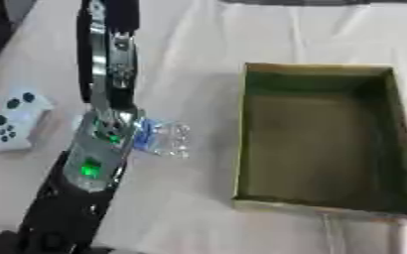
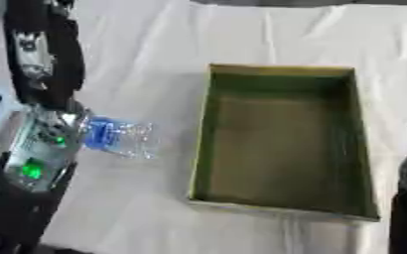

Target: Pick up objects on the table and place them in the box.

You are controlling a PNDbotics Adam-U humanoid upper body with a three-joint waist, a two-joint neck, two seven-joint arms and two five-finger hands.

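Black-and-silver left arm [image 1: 102, 149] covers crinkled clear bottle [image 2: 124, 140]; hand state unclear; rectangular cardboard box [image 1: 240, 149] beside.

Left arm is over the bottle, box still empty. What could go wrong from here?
1. The clear plastic bottle with a blue label lies on its side, half hidden under the left arm; it may roll away when touched.
2. The white cloth is wrinkled, so fingers might drag it along with the bottle.
3. The box has raised walls; a low carry might clip the near left wall.
The white game controller sits close on the arm's other side and might get knocked.
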